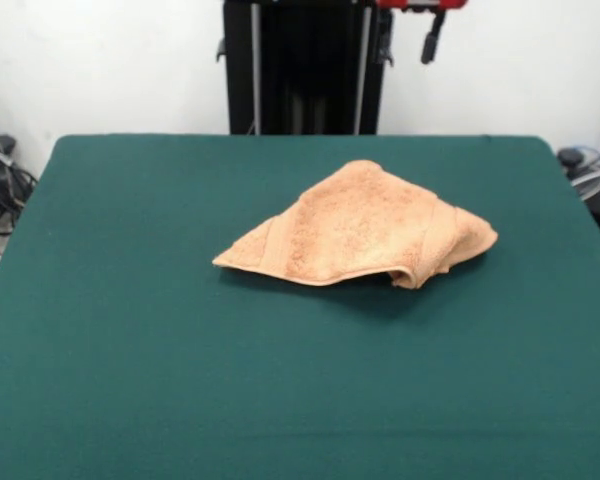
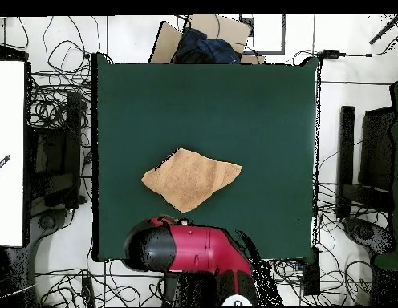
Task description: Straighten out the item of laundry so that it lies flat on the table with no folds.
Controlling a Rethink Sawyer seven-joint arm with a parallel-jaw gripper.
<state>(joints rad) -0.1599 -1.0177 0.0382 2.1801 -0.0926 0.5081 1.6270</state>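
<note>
The item of laundry (image 1: pixel 360 225) is a peach-tan terry towel lying near the middle of the dark green table (image 1: pixel 130 350). It is folded over itself into a rough triangle, with a woven band showing near its left corner and a bunched, raised fold at its right end. From above, the towel (image 2: pixel 190 178) reads as a kite shape on the table (image 2: pixel 258 104). My gripper (image 1: pixel 432 38) hangs at the top edge, drawn back high and far from the towel, holding nothing. The red arm (image 2: pixel 190 249) hovers over the table edge by the base.
Tangled cables and dark equipment (image 2: pixel 54 152) line both sides of the table on the floor. A cardboard box with dark cloth (image 2: pixel 204 44) sits beyond the far edge. A white panel (image 2: pixel 8 152) stands at the left. The black pedestal (image 1: pixel 305 65) rises behind the table.
</note>
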